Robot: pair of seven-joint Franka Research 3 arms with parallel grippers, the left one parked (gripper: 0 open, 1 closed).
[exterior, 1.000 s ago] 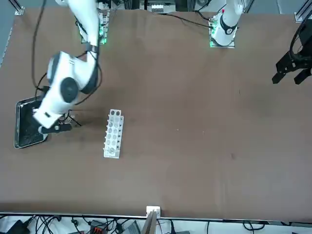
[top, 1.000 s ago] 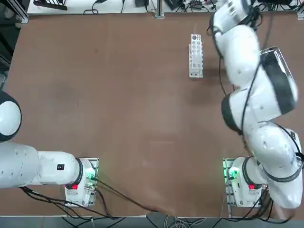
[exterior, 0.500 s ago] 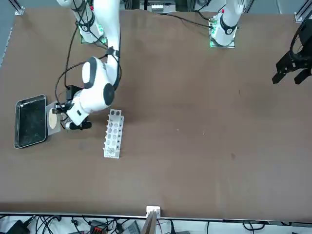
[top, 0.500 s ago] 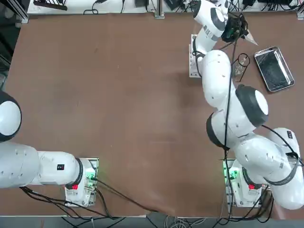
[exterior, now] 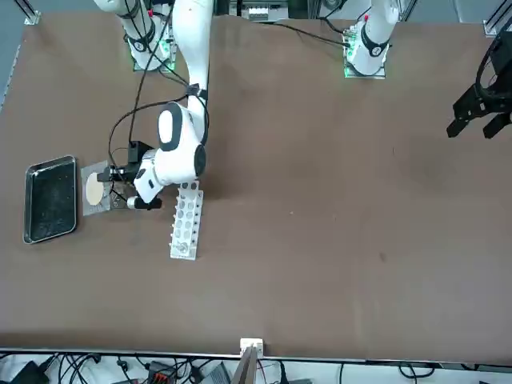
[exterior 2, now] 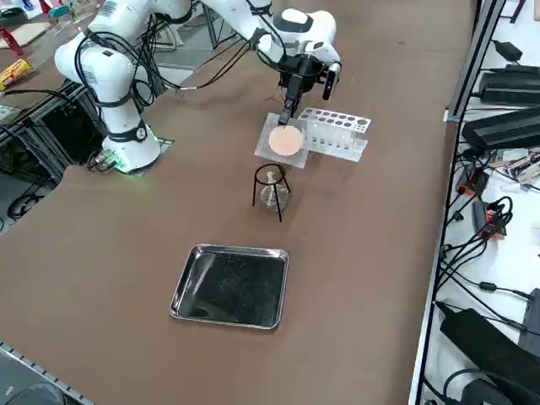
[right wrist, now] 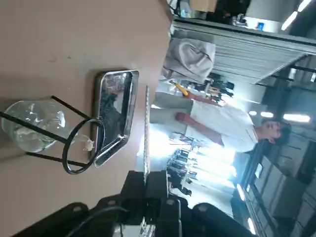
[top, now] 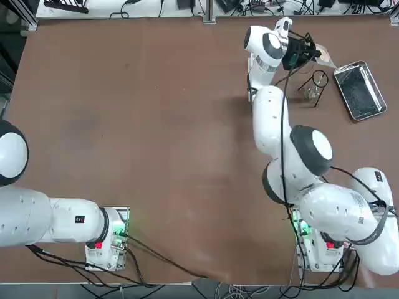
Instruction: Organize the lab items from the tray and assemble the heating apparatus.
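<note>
My right gripper [exterior 2: 288, 125] is shut on one edge of the square grey gauze mat [exterior 2: 283, 140] with its beige centre, holding it in the air. The mat hangs tilted between the white rack and the black wire tripod [exterior 2: 269, 187]. The tripod stands on the table with the clear glass burner [exterior 2: 272, 197] inside its legs. The shiny metal tray [exterior 2: 231, 285] lies beyond them with nothing in it. From overhead the gripper [top: 310, 53] and mat [top: 325, 56] sit just past the tripod [top: 315, 84]. The wrist view shows the mat [right wrist: 146, 129] edge-on above the burner [right wrist: 31, 129].
The white test tube rack [exterior 2: 334, 133] lies right beside the held mat; in the front view the rack [exterior: 186, 220] is next to my wrist. A person [right wrist: 222, 123] stands in the room beyond the table, seen only by the wrist camera.
My right arm has swung from over the tray towards the rack, carrying the mat with it. The tray and the tripod with the burner have come out from under the arm.
</note>
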